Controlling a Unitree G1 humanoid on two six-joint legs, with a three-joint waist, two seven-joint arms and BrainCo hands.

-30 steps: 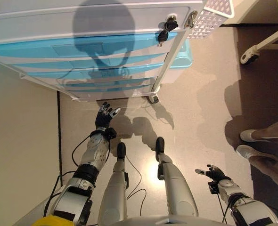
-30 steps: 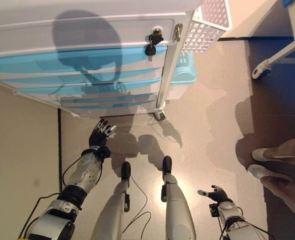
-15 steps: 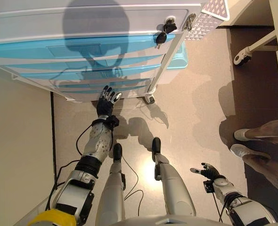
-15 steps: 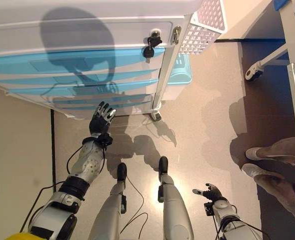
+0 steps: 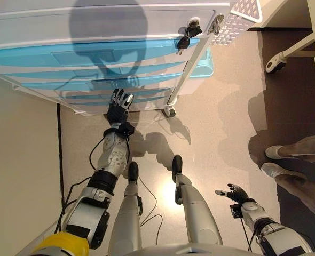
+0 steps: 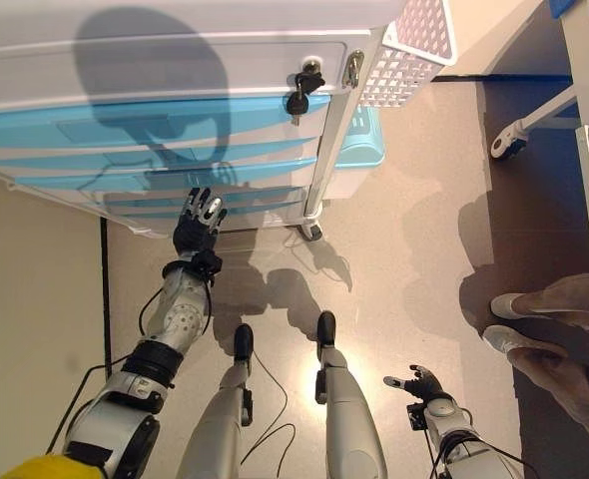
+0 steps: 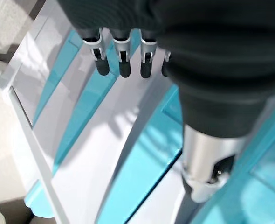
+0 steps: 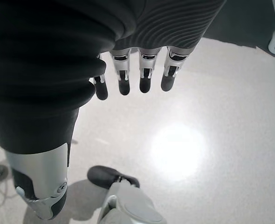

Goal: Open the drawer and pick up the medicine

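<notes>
Across the top of the frame you have a white drawer cabinet (image 5: 93,24) on castors, its blue-fronted drawers (image 5: 93,56) all closed, so you cannot see what any of them holds and no medicine shows in any view. A bunch of keys (image 5: 187,34) hangs from the lock at the cabinet's upper right corner. At the cabinet's right side a white perforated basket (image 5: 237,16) sits in the upper right of the frame, with a light blue bin (image 5: 205,61) just below it; their contents are hidden. No writing can be read.

Your left hand (image 5: 118,106) is up at the lowest blue drawer fronts, fingers straight and spread, holding nothing. Your right hand (image 5: 235,193) hangs low at the lower right over the floor (image 5: 227,117), fingers relaxed and empty. A person's shoes (image 5: 280,162) show at the right edge.
</notes>
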